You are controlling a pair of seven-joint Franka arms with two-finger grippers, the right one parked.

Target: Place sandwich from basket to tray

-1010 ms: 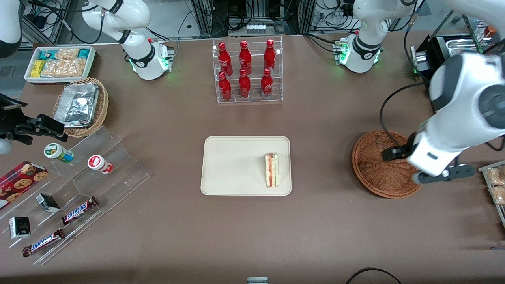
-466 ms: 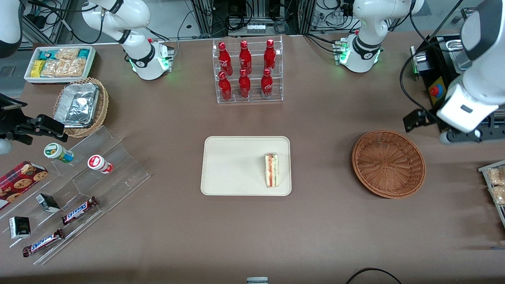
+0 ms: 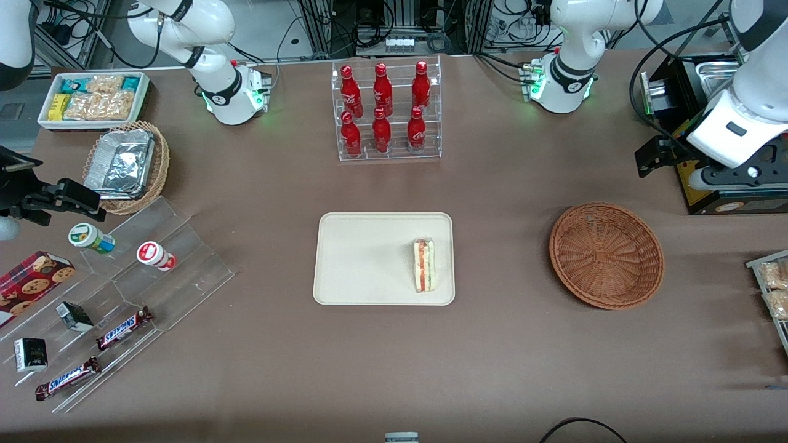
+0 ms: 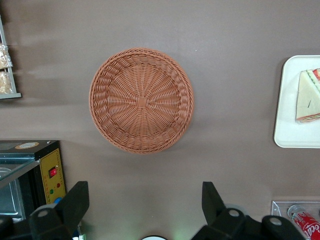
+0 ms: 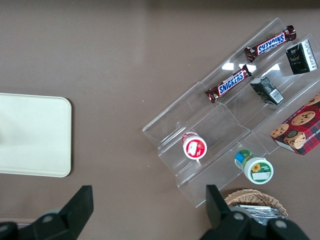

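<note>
Retreat marks the finish: the gripper (image 4: 142, 200), fingers spread and empty, has pulled up off the round reddish-brown wicker basket (image 3: 606, 255), seemingly bare, while the cream-bread sandwich wedge (image 3: 424, 265) lies on the flat cream rectangular tray (image 3: 363, 258).

White rounded arm shells with black joints; black cables; green base lights; gripper (image 4: 142, 202) with black fingers (image 4: 76, 202).

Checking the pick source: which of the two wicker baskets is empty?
The reddish-brown round basket, lying toward the working arm's end of the table, is empty. The lighter tan basket holds foil containers. The open end effector is above the table beside the empty basket.
</note>
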